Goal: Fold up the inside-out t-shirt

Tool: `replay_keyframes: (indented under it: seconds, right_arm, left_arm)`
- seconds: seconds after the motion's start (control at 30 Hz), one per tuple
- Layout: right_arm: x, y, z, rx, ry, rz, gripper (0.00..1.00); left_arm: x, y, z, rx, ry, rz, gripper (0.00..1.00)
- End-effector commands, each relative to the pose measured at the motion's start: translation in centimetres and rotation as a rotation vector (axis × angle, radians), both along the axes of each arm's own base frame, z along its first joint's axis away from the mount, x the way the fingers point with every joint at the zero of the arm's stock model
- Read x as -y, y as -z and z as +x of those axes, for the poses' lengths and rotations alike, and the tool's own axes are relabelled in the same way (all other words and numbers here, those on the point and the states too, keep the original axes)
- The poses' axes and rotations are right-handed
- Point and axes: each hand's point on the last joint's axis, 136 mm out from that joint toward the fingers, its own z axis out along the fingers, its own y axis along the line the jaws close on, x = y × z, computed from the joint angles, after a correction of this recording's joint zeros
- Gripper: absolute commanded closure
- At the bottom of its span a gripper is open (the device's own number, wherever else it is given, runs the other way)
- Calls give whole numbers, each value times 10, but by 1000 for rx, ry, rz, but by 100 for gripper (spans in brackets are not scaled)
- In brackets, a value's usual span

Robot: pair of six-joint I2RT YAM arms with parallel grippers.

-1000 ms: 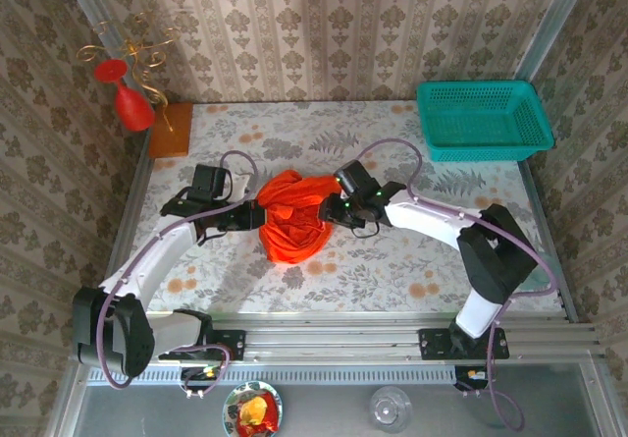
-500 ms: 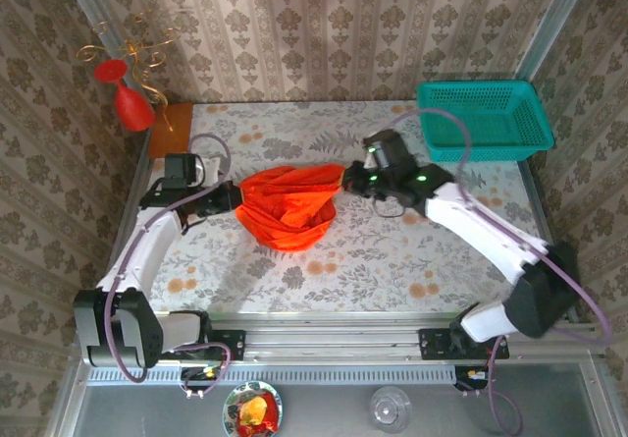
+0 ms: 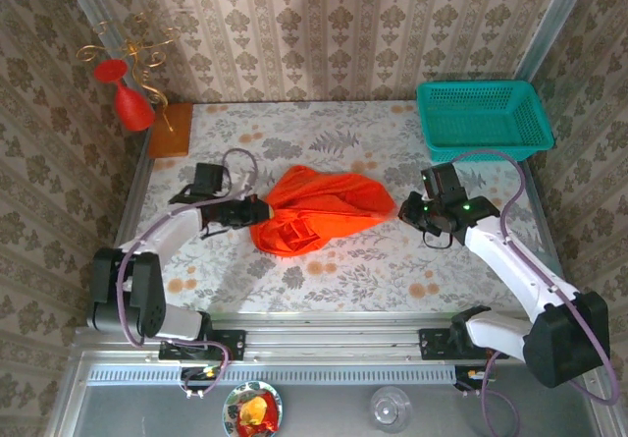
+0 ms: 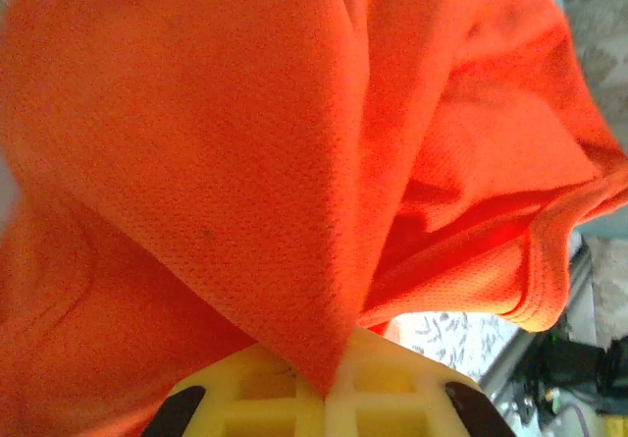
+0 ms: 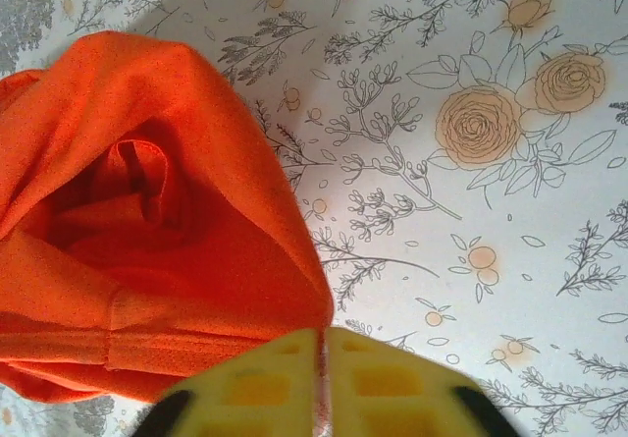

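- Top external view: one inside-out t-shirt [image 3: 314,211], bright orange and plain. It lies bunched at the middle of the flower-patterned table [image 3: 392,260], drawn sideways into a long shape that narrows to a tip at each end.
- Same view, grippers: two. The left gripper [image 3: 250,211] meets the left tip and the right gripper [image 3: 404,211] meets the right tip. The jaw state cannot be read from this height.
- Same view, other things: one teal basket [image 3: 491,150] at the far right corner, well apart from the cloth. One orange-brown wooden block [image 3: 170,130] lies at the far left edge. One red goblet-shaped ornament [image 3: 128,103] hangs just beside the block.
- Left wrist view: the inside-out t-shirt [image 4: 245,142] takes up nearly the whole frame. It shows fine mesh knit, deep folds and a stitched hem along the lower right.
- Same view, jaws: the folds gather to a point that runs down into the left gripper [image 4: 329,393]. Its two yellow pads [image 4: 392,398] are pressed together on that cloth.
- Right wrist view: the inside-out t-shirt [image 5: 147,241] lies at the left on the table [image 5: 471,211]. It is rolled open like a funnel, with one stitched hem band along its near edge.
- Same view, jaws: the right gripper [image 5: 321,358] has its two yellow pads [image 5: 383,388] closed to a thin seam. The corner of the cloth ends at that seam and appears nipped there.
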Motion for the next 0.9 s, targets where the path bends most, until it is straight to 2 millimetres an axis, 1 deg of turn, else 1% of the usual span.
replay_keyframes:
  seconds: [0.0,0.03,0.07,0.13,0.2,0.27,0.4,0.47,0.57,0.67,0.8,0.87]
  right_arm:
    - [-18,-27,8,90,-96,-55,69]
    - [-36,-35,9,126,-171,-49,62]
    - [-55,-41,11,169,-261,-48,58]
    - [-91,-49,11,263,-433,-54,53]
    - [-121,-53,9,351,-581,-114,52]
    - [-151,-53,4,448,-752,-210,51]
    - [-202,-49,-7,649,-1066,-384,50]
    - [-226,-36,-13,746,-1217,-513,45]
    - [-253,-23,-16,883,-1374,-668,37]
    - [-271,-16,-4,937,-1407,-742,35]
    - [-281,-6,16,965,-1386,-828,32]
    - [-283,-1,22,961,-1388,-859,33]
  left_arm:
    - [16,-2,6,31,10,-19,100]
    - [20,-1,4,29,21,-18,100]
    - [22,-1,4,28,26,-15,100]
    - [24,-1,4,33,30,-11,100]
    - [25,-4,4,35,33,-12,100]
    - [25,-8,3,44,41,-11,100]
    - [25,-16,0,56,54,-16,100]
    - [25,-21,-1,65,56,-22,100]
    - [23,-23,-3,73,54,-13,100]
    - [22,-24,-5,72,56,-7,100]
    - [20,-26,-9,78,55,-3,100]
    - [19,-28,-10,82,53,-3,100]
